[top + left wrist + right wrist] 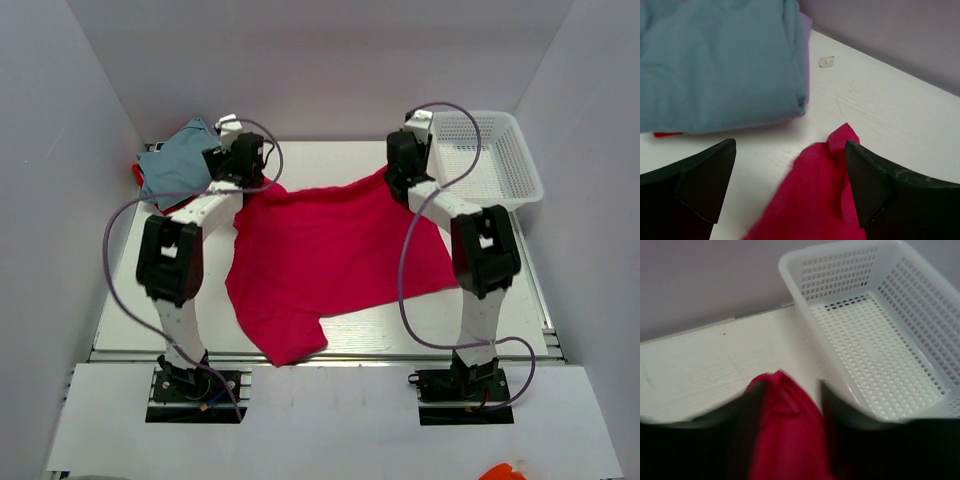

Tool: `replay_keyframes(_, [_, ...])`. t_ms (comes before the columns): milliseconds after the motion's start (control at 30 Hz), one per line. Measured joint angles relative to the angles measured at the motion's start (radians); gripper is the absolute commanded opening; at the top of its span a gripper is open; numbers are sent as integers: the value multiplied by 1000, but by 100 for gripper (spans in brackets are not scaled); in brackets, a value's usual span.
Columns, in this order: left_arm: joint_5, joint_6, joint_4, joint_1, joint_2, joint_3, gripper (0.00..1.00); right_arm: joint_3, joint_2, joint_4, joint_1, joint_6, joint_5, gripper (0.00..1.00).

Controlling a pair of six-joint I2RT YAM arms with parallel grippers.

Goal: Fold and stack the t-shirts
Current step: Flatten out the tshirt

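Note:
The magenta-pink t-shirt [330,260] lies spread across the middle of the table, one sleeve hanging toward the near edge. My left gripper [252,182] hovers at its far left corner, open wide. That corner [810,200] lies loose between the fingers, beside the right finger [865,180]. My right gripper [402,178] is at the far right corner, its fingers apart with the pink cloth [785,430] bunched between them; this view is blurred. The folded blue-grey t-shirt [180,160] [715,65] sits at the back left. A sliver of the red t-shirt [667,134] [137,175] peeks out under it.
The white mesh basket [510,180] [790,265] stands at the back right, just right of my right gripper. A small white tag [826,61] lies on the table near the back wall. Grey walls enclose the table on three sides.

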Motion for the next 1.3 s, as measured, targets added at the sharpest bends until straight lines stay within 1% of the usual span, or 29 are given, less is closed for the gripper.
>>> replay_keyframes(33, [10, 0, -20, 8, 52, 65, 100, 67, 42, -40, -4, 2, -13, 78])
replay_keyframes(100, [34, 2, -86, 25, 153, 212, 100, 202, 114, -126, -13, -12, -45, 89])
replay_keyframes(167, [59, 4, -160, 38, 226, 335, 100, 256, 133, -190, -15, -19, -80, 90])
replay_keyframes(200, [72, 4, -187, 43, 236, 359, 100, 261, 130, -213, -16, -22, -90, 90])
replay_keyframes(267, [95, 4, -237, 48, 222, 358, 100, 261, 114, -259, -17, -19, -122, 90])
replay_keyframes(400, [166, 4, -264, 47, 119, 238, 100, 206, 35, -358, -17, -11, -212, 90])
replay_keyframes(567, [278, 3, -291, 35, -94, 38, 100, 98, -126, -468, -13, 41, -317, 90])
replay_keyframes(667, [383, -1, -309, 25, -215, -59, 100, -18, -243, -506, -13, 106, -359, 90])
replay_keyframes(800, [523, -30, -328, 14, -354, -222, 100, -227, -405, -538, -19, 197, -420, 90])
replay_keyframes(900, [625, -46, -307, 11, -425, -373, 100, -351, -471, -542, -29, 247, -489, 90])
replay_keyframes(1000, [689, -58, -307, 10, -424, -456, 100, -408, -469, -542, -39, 280, -581, 90])
replay_keyframes(1100, [730, -53, -272, 10, -384, -466, 100, -430, -452, -546, -42, 297, -654, 90])
replay_keyframes(1167, [752, -52, -244, 14, -346, -452, 100, -437, -439, -545, -42, 303, -674, 90])
replay_keyframes(1300, [759, -54, -210, 21, -220, -363, 100, -441, -401, -543, -48, 311, -682, 90])
